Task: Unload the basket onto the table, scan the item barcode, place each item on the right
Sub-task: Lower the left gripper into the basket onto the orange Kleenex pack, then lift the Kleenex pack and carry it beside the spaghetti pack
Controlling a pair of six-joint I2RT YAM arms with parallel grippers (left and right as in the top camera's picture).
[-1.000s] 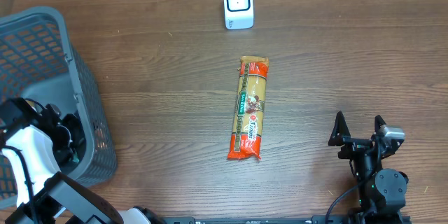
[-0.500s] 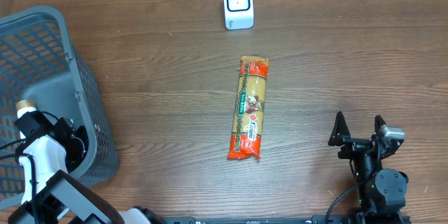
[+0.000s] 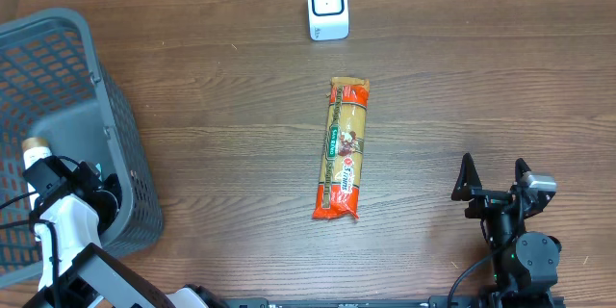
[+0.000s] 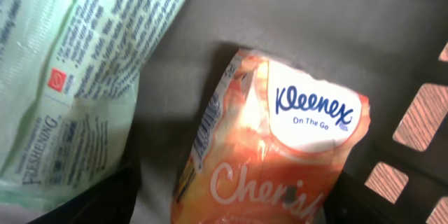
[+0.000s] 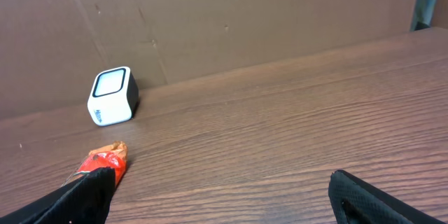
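My left gripper (image 4: 231, 203) is down inside the grey basket (image 3: 58, 48), open, with its dark jaws standing either side of an orange Kleenex tissue pack (image 4: 280, 147). A gap shows on the pack's left side, and the right jaw is close against it. No barcode shows on the pack's visible face. The white scanner (image 3: 327, 7) stands at the table's far edge, also in the right wrist view as the scanner (image 5: 112, 96). My right gripper (image 3: 495, 178) rests open at the front right, nothing between its jaws.
A red and yellow pasta packet (image 3: 345, 149) lies lengthwise mid-table, its end visible as the packet (image 5: 105, 162) by my right gripper's left finger. A pale green printed packet (image 4: 77, 63) lies beside the tissue pack in the basket. A cardboard wall (image 5: 245, 21) backs the table.
The left arm has shifted inside the basket over the last second, settling lower at its near side. The right arm and the pasta packet have not moved.
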